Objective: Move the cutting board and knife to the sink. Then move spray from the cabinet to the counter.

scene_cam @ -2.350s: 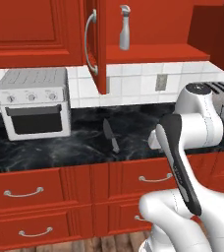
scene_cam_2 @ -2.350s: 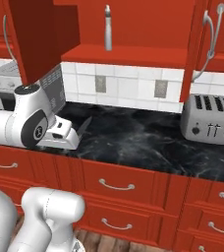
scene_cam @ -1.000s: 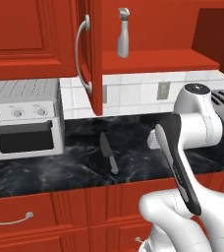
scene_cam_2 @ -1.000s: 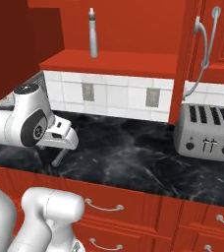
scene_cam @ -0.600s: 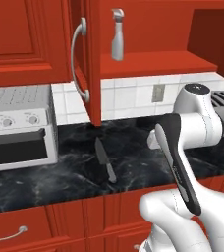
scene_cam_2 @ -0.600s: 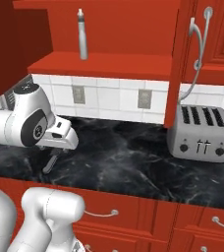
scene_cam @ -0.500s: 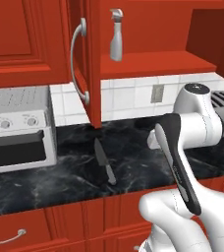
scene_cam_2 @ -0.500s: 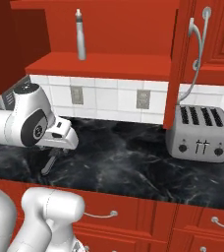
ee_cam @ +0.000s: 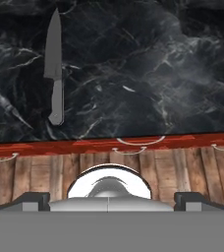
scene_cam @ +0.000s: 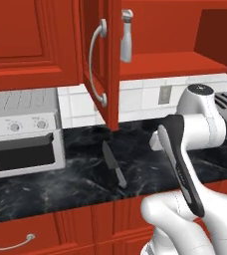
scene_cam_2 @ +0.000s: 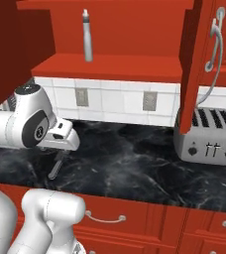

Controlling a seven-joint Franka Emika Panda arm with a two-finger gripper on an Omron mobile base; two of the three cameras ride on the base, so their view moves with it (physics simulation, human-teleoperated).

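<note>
Seemingly at the knife step, the gripper (ee_cam: 112,197) hung wide open and empty, the knife (ee_cam: 54,69) at eleven o'clock on the counter (ee_cam: 148,74), calling for a reach down.

Both base views look forward and down from behind the arm, left and right, sharing the counter (scene_cam: 60,184) and the open cabinet (scene_cam_2: 120,67). The hand view looks steeply down at the counter's front edge, with the knife (ee_cam: 54,69) upper left.

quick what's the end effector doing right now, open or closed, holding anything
End effector: open, holding nothing; the knife lies untouched on the counter.
</note>
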